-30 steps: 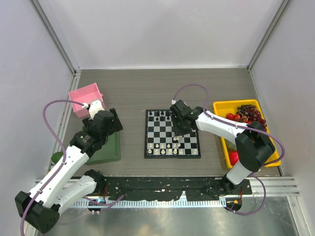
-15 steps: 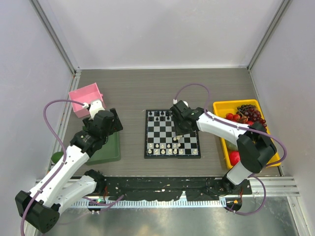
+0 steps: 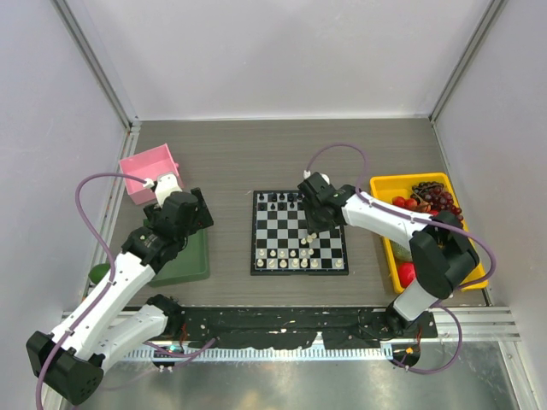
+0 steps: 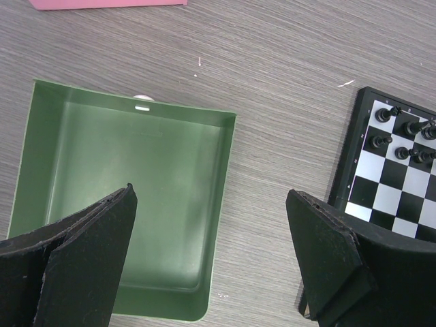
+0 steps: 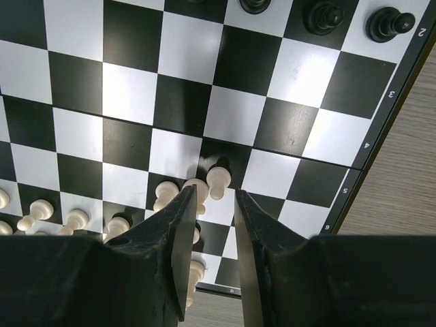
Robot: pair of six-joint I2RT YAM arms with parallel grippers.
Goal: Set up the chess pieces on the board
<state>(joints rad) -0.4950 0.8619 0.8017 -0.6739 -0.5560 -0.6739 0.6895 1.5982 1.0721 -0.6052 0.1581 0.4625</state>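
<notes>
The right gripper (image 5: 216,199) hangs low over the near-right part of the chessboard (image 3: 281,229). Its jaws are a narrow gap apart with nothing clamped between them; board squares show through the gap, and a cream-white pawn (image 5: 216,181) stands on a dark square just past the fingertips. The left gripper (image 4: 211,204) hovers with its jaws spread wide above the green tray (image 4: 61,143), which lies just left of the board, and holds nothing. By my reading the setup is partly done. A row of cream-white pieces (image 3: 291,263) lines the board's near edge. A few more stand loosely in the rows behind it, some bunched close together instead of one to a square. The black pieces (image 4: 411,127) fill the far-left corner in two short rows, and three more of them show near the right border in the right wrist view. How far the black rows run across cannot be told, since the right arm covers part of that side. Most of the middle squares are bare. What probably remains is completing the black ranks and spacing out the white pawns. No brand shows; the only writing is small white numerals (image 5: 402,95) along the board's border, of which 2, 3 and 4 can be read.
</notes>
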